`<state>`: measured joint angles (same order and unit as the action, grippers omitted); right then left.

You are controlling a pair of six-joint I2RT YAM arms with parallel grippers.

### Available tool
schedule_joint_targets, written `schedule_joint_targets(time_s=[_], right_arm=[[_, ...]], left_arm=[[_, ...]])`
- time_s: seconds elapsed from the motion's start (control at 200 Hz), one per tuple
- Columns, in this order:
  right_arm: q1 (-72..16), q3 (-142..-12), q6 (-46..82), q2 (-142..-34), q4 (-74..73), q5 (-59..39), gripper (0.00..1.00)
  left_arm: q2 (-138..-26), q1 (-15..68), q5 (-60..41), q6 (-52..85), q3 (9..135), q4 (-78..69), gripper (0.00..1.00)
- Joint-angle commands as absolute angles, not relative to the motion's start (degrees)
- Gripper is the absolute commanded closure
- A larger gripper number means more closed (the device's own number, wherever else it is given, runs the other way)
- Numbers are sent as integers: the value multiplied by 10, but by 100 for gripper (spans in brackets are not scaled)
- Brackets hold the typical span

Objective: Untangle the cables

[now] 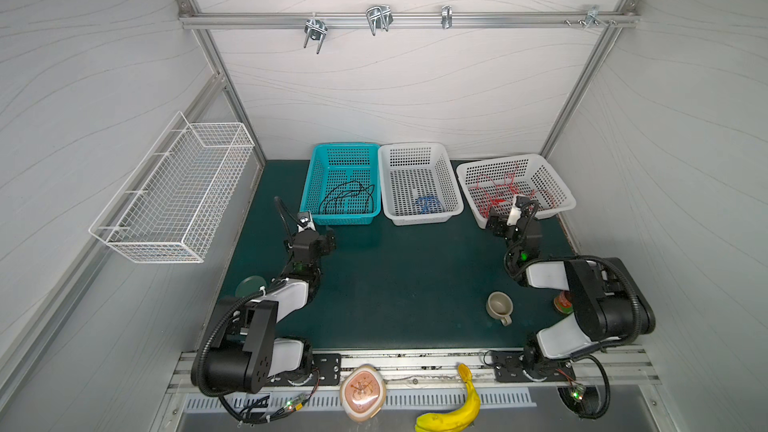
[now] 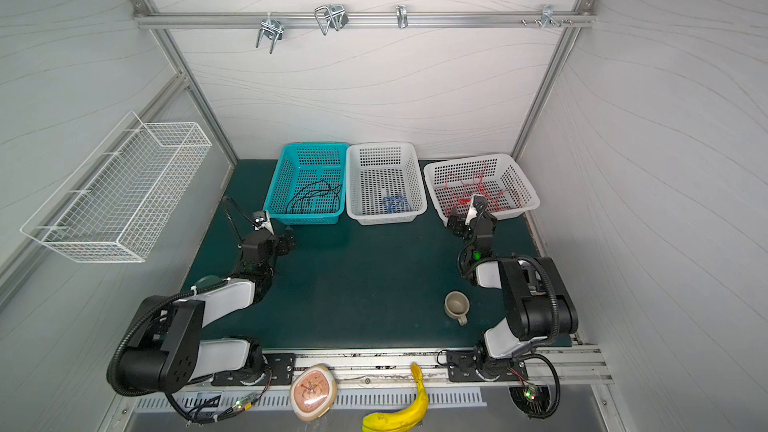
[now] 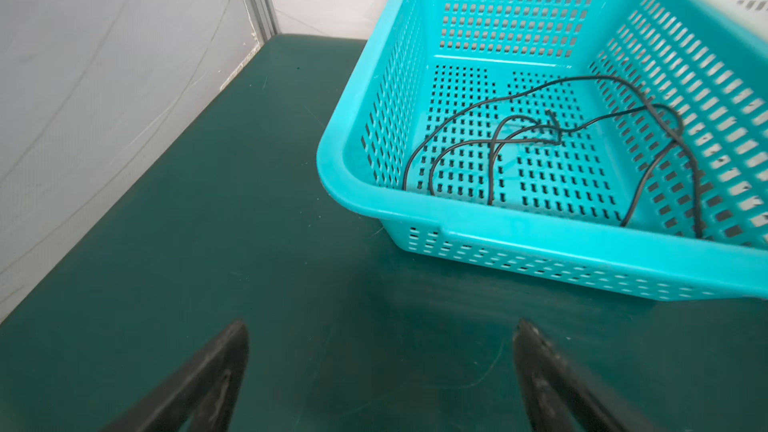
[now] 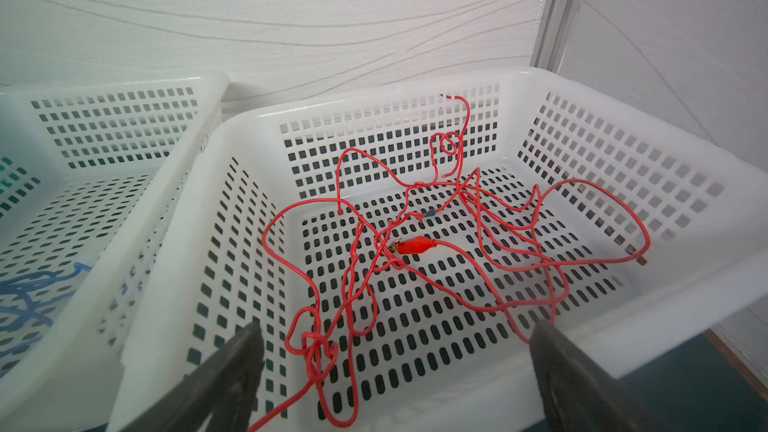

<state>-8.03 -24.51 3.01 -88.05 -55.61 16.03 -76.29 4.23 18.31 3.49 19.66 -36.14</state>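
black cable (image 3: 552, 139), blue cable (image 1: 428, 203) and red cable (image 4: 436, 251) each lie in a separate basket. my left gripper (image 3: 380, 371) and right gripper (image 4: 397, 371) are spread wide, holding nothing; sorting looks finished.

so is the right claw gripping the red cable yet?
No, the right claw is open over the basket's near rim, red cable lying loose inside.

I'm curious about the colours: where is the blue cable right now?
In both top views the blue cable lies bunched in the middle white basket, between the teal basket and the basket holding red cable.
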Motion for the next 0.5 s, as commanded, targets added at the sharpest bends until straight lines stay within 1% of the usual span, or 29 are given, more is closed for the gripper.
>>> schedule_joint_targets(time_s=[0.0, 0.195, 0.27, 0.34, 0.495], right_arm=[[-83, -240, 16, -898, -481, 174, 1], [-83, -240, 17, -899, -481, 172, 1], [-82, -240, 17, -899, -479, 170, 1], [-82, -241, 17, -899, -479, 169, 1], [-81, -241, 17, -899, -478, 170, 1]], left_arm=[[-793, 29, 174, 22, 237, -396, 1], [-898, 7, 123, 7, 233, -517, 1], [-880, 4, 120, 20, 240, -468, 0], [-894, 4, 138, 21, 239, -499, 0], [-890, 4, 137, 24, 241, -485, 0]])
